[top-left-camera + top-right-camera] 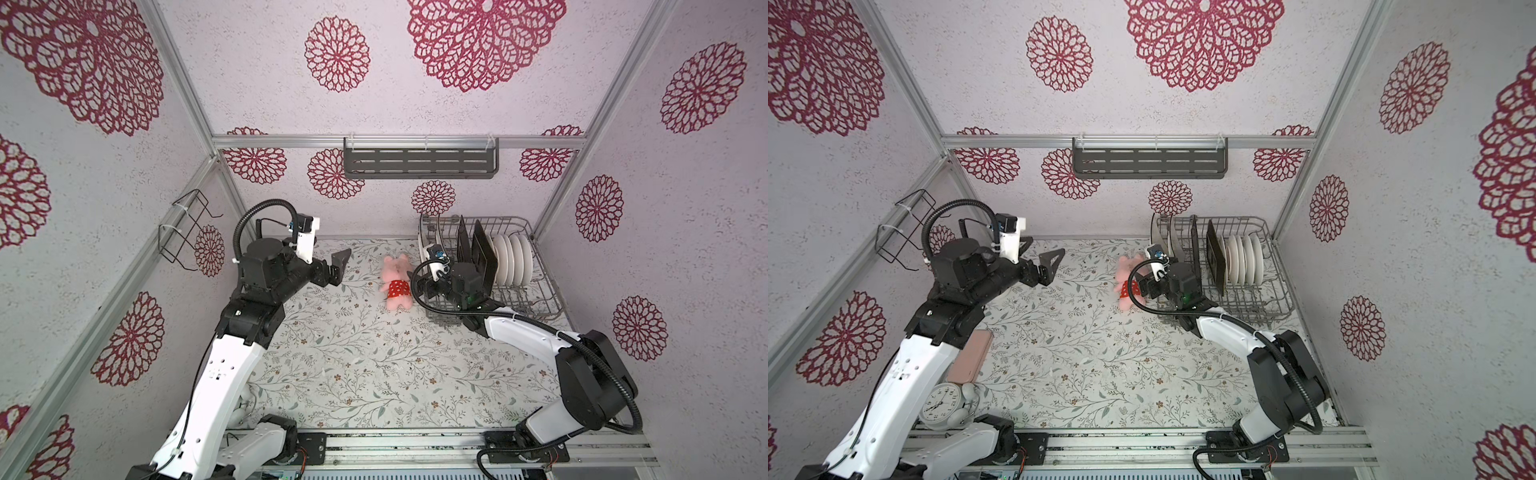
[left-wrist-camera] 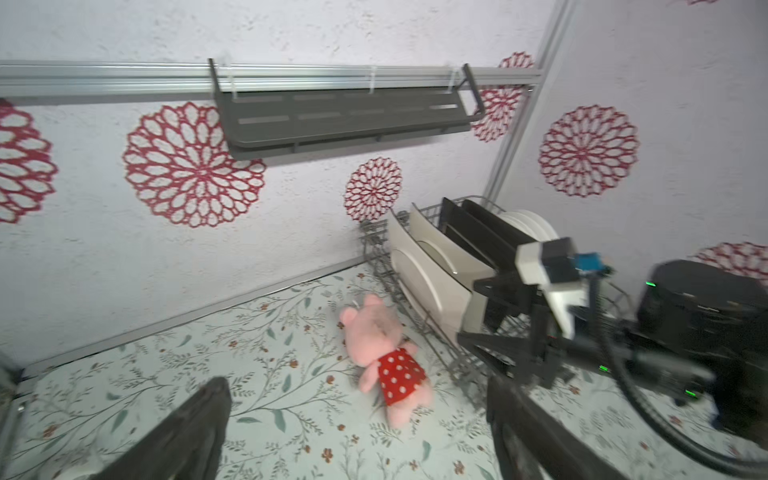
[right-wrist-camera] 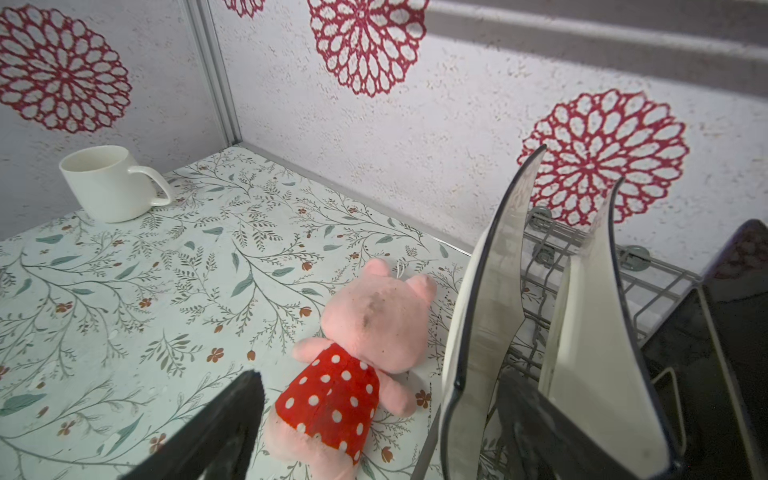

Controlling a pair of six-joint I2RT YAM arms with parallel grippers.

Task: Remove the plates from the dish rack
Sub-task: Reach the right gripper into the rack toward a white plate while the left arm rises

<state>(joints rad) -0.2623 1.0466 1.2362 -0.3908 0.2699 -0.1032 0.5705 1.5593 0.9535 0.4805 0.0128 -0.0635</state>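
Observation:
The grey wire dish rack (image 1: 543,286) (image 1: 1278,266) stands at the back right. Upright in it are two cream square plates (image 1: 424,241) (image 3: 482,316), two dark square plates (image 1: 484,255) and several round white plates (image 1: 512,259). My right gripper (image 3: 380,374) is open at the rack's left end. The outermost cream plate's near corner stands between its fingers, and one finger (image 3: 536,419) lies in the gap between the two cream plates. My left gripper (image 1: 337,268) (image 2: 357,384) hangs open and empty above the table, left of the rack.
A pink plush pig (image 1: 397,284) in a red dotted dress lies beside the rack's left side. A white mug (image 3: 108,183) stands in the far left corner. On the walls hang a dark slotted shelf (image 1: 419,160) and a black wire holder (image 1: 187,228). A clock (image 1: 942,405) sits front left.

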